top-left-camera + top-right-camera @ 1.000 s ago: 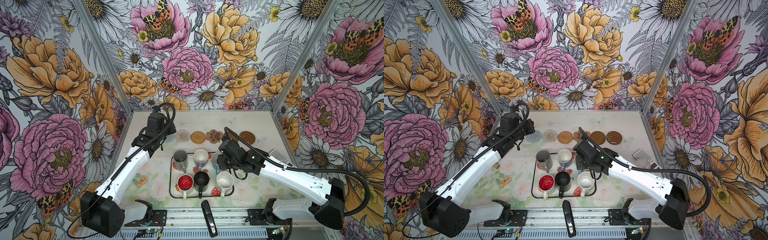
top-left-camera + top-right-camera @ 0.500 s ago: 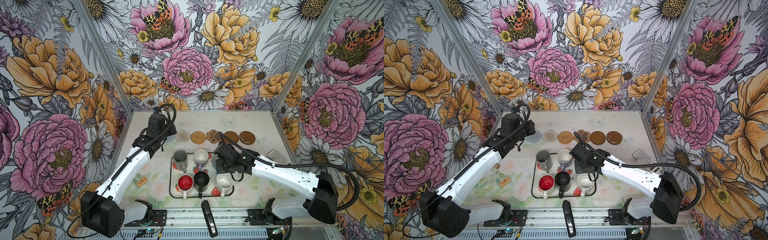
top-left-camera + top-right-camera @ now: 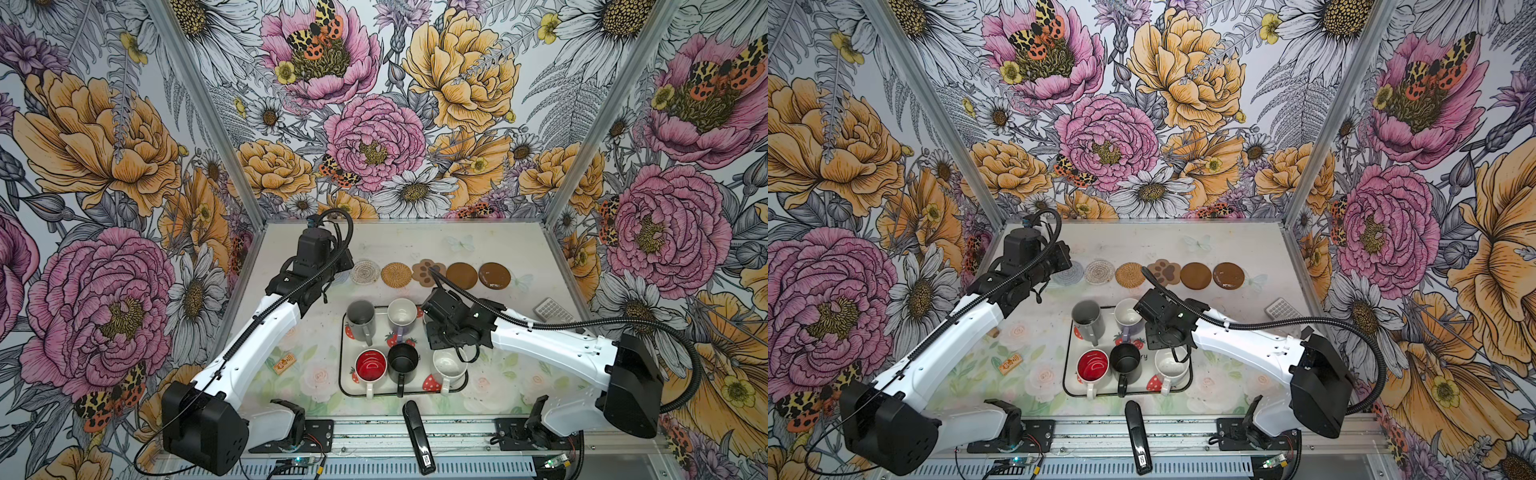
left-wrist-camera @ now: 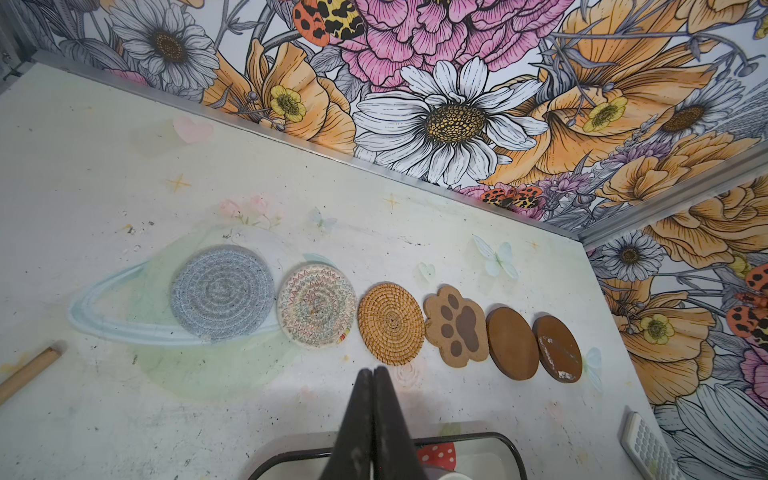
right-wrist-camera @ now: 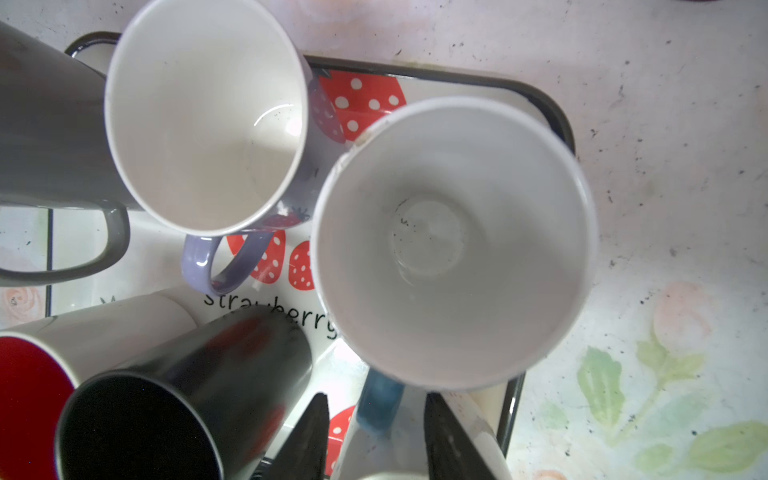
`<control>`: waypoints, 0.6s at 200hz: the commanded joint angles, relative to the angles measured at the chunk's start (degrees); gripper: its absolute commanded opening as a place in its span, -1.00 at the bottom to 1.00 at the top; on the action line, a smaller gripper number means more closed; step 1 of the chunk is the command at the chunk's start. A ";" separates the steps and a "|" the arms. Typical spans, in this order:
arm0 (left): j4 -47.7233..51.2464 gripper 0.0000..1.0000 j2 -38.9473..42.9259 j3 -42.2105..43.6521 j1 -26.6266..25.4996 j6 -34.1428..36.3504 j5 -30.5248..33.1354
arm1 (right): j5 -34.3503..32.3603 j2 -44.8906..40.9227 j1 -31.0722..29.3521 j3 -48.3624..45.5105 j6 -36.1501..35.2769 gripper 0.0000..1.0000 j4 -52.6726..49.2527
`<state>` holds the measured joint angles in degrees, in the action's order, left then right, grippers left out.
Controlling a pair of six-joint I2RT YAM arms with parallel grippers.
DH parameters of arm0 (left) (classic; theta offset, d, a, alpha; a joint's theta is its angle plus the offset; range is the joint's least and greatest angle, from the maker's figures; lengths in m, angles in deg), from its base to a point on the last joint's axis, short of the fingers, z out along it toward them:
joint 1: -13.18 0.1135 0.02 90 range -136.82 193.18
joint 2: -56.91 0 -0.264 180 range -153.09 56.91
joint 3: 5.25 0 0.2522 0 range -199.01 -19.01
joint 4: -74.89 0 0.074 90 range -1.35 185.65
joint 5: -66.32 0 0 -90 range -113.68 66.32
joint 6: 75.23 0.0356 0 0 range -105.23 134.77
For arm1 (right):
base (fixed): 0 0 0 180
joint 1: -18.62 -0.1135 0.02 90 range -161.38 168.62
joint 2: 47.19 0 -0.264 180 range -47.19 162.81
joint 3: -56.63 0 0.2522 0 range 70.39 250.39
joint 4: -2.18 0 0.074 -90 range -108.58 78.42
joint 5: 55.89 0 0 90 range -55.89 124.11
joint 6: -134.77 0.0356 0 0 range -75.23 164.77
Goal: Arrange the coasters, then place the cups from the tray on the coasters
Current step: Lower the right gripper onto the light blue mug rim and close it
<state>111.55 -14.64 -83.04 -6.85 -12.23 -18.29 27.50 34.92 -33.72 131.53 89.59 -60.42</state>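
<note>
Nearest in the scene, three of the cups are standing along the near edge of the tray [image 5: 457, 80]: the white mug with red inside [image 3: 370, 365] on the left, the black mug [image 3: 402, 362] in the middle, the white mug [image 3: 448, 363] on the right.

Just beyond them, my right gripper [image 5: 376, 397] is hanging over the tray's far right corner, where the light blue mug [image 5: 453, 245] is standing upright. My right jaws are sitting partly open, one on each side of its blue handle. A gap is showing on either side, so I am judging that I am gripping nothing yet.

To pick it well, I should be closing squarely on the handle and then lifting straight up. The lavender mug [image 5: 203, 112] is crowding close on the left, and the white mug is sitting just near of my fingers. The grey mug [image 3: 360, 320] is standing at the tray's far left.

Farther on, my left gripper [image 4: 372, 370] is hovering over bare table [image 4: 124, 415] between tray and coasters, jaws pressed together and holding nothing.

Farthest, the six coasters are lying in one row, close beside one another. From left to right they are the grey-blue coaster [image 4: 222, 291], beaded coaster [image 4: 316, 307], rattan coaster [image 4: 390, 323], paw coaster [image 4: 457, 326], left brown disc [image 4: 512, 343] and right brown disc [image 4: 557, 348]. None is carrying a cup. I am judging the right brown disc the easiest landing spot.
</note>
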 commanded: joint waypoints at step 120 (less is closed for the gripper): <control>-1.44 -0.86 2.64 1.45 -0.38 1.16 1.38 | -1.40 4.88 1.48 -1.03 0.85 -0.19 3.36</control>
<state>111.51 -13.66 -82.29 -6.85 -12.19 -18.23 26.63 38.30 -33.04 130.64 90.37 -58.36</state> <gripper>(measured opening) 0.068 0.406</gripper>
